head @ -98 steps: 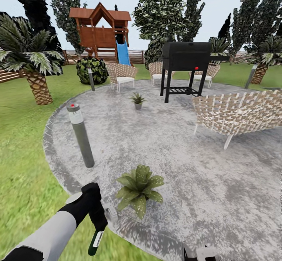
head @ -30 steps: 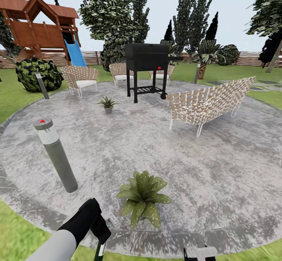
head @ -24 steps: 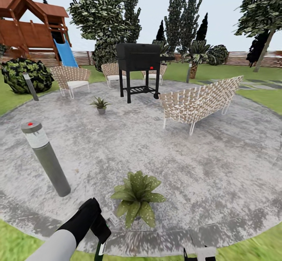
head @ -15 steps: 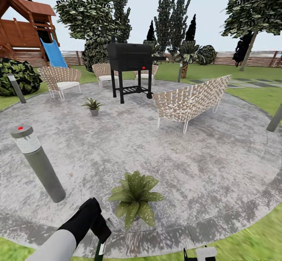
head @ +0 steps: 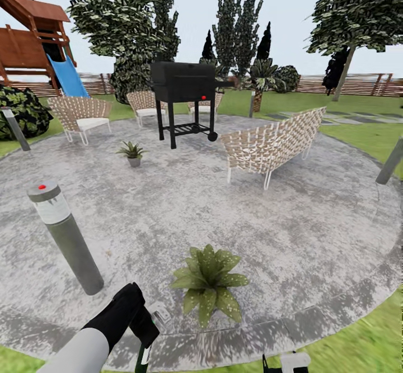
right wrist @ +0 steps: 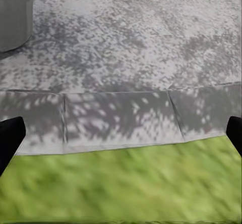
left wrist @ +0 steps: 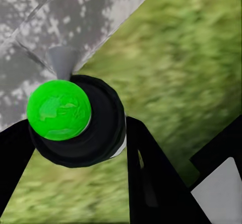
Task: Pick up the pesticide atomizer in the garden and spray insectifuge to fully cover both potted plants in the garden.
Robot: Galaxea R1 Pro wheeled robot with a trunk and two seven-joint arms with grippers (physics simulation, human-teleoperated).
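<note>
Head view: left gripper (head: 146, 328) grips labelled atomizer (head: 142, 357).

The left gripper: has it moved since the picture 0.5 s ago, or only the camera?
No, not in the head view: the left gripper sits where it did. The nearer potted plant and bollard shifted right, so the camera turned.

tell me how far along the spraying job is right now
Done: the pesticide atomizer is picked up, clamped in the left claw. In hand: the robot stands at the patio's edge with the bottle low, beside the near potted plant; spray shows at the nozzle, but whether it has been coated cannot be told. Left: at least the far potted plant by the grill. The right claw is open.
</note>
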